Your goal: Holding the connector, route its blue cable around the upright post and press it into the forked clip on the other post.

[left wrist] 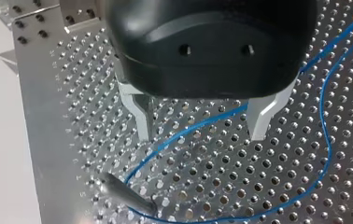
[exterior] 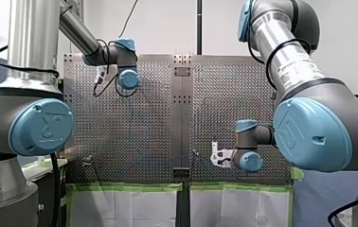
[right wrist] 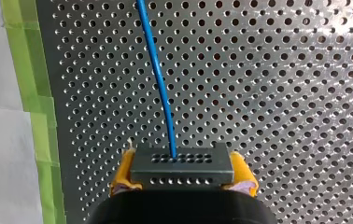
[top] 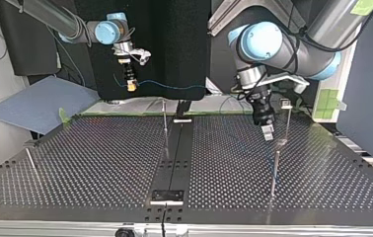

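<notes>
Two wrist views: right tool point(right wrist: 182, 171) pinches connector point(right wrist: 182, 162); left tool point(left wrist: 201, 133) spread over cable point(left wrist: 324, 121).

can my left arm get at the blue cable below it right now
Probably yes: my left end effector hangs open over the blue cable, nothing lies between them, and the post stands off to the side.
</notes>
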Tool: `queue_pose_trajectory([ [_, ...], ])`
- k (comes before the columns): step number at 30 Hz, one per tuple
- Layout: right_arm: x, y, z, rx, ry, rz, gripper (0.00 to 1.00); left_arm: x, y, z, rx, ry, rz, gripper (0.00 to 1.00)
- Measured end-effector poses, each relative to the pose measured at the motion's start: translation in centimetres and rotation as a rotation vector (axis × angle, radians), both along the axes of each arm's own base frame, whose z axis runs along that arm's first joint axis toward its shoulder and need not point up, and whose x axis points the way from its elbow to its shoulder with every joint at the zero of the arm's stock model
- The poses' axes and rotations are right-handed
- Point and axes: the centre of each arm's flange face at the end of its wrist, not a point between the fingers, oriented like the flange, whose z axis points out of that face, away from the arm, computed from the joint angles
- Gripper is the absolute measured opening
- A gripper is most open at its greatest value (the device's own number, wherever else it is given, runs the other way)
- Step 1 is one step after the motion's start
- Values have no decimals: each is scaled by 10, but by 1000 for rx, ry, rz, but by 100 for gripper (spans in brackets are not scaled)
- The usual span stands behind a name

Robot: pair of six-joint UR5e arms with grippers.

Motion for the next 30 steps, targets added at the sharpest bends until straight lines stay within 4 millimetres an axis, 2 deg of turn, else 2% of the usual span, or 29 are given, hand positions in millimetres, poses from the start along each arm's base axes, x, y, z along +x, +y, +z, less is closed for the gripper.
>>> queue_pose_trajectory([
  [9, 0, 0, 0, 0, 0, 0, 0, 4, 2, -1, 60, 34, 26, 100],
  [19, 0, 0, 0, 2, -1, 1, 0, 18, 0, -17, 83, 91, 69, 100],
  [30, 1, 1, 0, -1, -5, 3, 0, 26, -11, -4, 85, 55, 21, 100],
])
